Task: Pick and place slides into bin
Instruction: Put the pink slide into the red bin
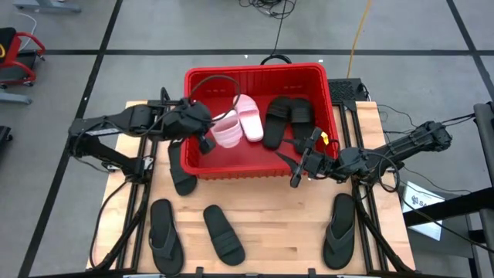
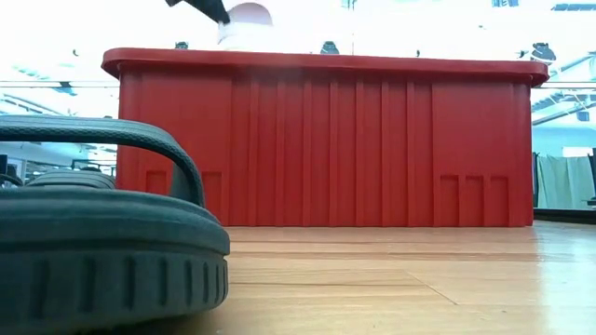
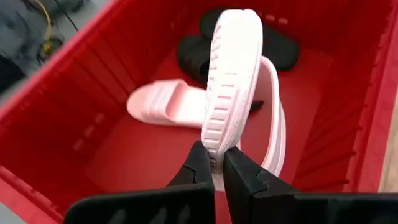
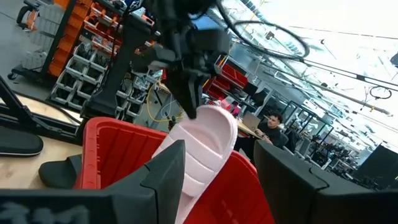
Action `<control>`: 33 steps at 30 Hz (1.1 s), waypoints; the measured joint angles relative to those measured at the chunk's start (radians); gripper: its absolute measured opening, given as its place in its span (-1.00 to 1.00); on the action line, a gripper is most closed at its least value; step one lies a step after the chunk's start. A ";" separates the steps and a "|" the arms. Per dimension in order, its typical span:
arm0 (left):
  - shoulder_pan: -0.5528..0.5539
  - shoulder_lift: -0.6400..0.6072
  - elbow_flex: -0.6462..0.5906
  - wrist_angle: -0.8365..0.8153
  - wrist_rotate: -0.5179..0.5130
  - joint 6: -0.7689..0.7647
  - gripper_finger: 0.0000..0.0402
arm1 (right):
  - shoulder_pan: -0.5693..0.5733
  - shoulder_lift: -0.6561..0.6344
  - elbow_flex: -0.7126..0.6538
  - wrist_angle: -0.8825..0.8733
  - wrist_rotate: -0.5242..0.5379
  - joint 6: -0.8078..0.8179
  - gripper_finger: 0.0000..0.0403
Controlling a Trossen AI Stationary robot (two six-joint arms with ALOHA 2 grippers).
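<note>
Your left hand (image 3: 214, 163) is clamped on the edge of a pale pink slide (image 3: 233, 81), hanging it heel-down over the red bin (image 1: 197, 165), likely so it drops in beside its mate (image 3: 163, 106). Two black slides (image 1: 287, 117) lie inside already. Right hand (image 1: 302, 167) waits released at the bin's near wall. Four black sandals (image 1: 223, 233) remain on the tabletop (image 1: 270, 216). No readable labels.

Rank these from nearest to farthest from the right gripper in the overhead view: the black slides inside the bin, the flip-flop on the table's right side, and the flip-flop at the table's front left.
From the right gripper:
1. Black slides, inside the bin, just beyond it.
2. Right flip-flop, on the table's right front.
3. Front-left flip-flop, across the table, clearly farthest.
</note>
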 joint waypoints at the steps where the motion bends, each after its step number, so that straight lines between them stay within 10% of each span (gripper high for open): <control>1: 0.014 0.000 -0.015 0.001 0.015 -0.010 -1.00 | 0.000 0.000 0.000 -0.001 0.000 0.000 -0.08; 12: 0.118 0.001 -0.254 0.195 0.167 -0.032 -1.00 | 0.000 0.000 0.000 -0.001 0.000 0.000 -0.09; 33: 0.384 0.039 -0.459 0.432 0.134 0.110 -0.98 | 0.000 0.000 0.000 -0.004 0.000 0.000 -0.08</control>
